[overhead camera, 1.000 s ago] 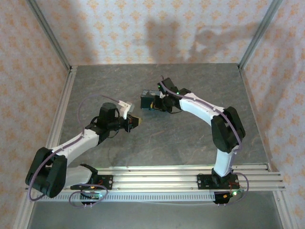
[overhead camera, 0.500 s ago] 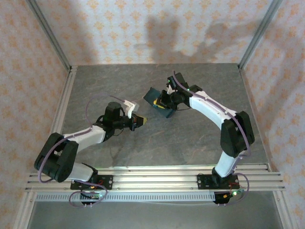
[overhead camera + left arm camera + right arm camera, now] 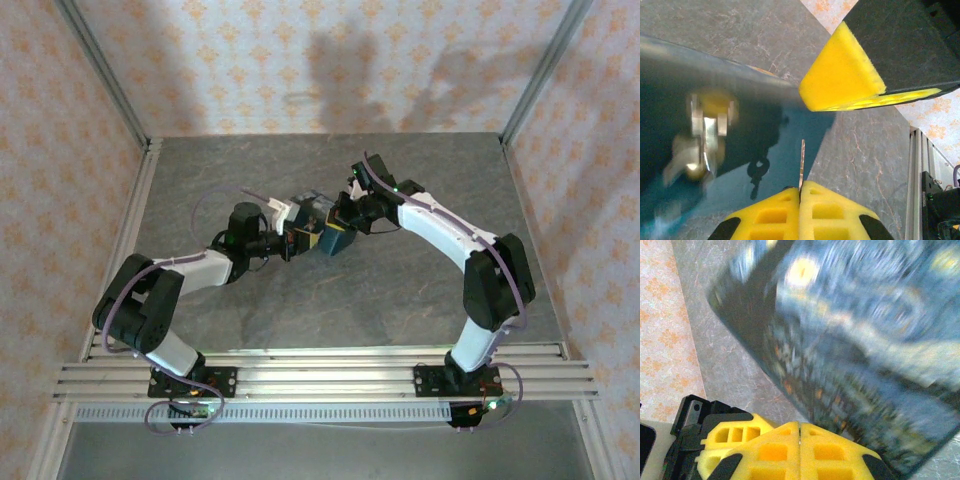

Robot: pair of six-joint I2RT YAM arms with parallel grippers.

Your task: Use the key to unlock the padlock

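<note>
Overhead, both of my arms reached inward and met over the middle of the gray table (image 3: 420, 290), slightly nearer its far edge. Between them was a blue tin (image 3: 325, 232) painted with swirling yellow stars, held at a tilt.

My left pincer (image 3: 291, 241) came at the tin from the left. In the left wrist view its two yellow fingertips (image 3: 775, 215) were pressed together, pinching a thin, pale metal key (image 3: 802, 160). The key stuck straight out from between the tips, its point over the tin's dark blue face. To the left of the key, on that same face, a silvery clasp (image 3: 707, 120) showed as a blur with a pale lump hanging below it. It was too smeared for me to tell the padlock apart from the clasp.

My right pincer (image 3: 343, 218) met the tin from the right. In the right wrist view its yellow fingers (image 3: 770, 450) were closed flat against each other, with the tin's blurred starry side just beyond them and its lower edge right by the tips. Whether they pinched any part of the tin I could not tell. One yellow-padded finger (image 3: 840, 75) of that pincer also showed in the left wrist view, at the upper right, its tip near the tin's edge.
</note>
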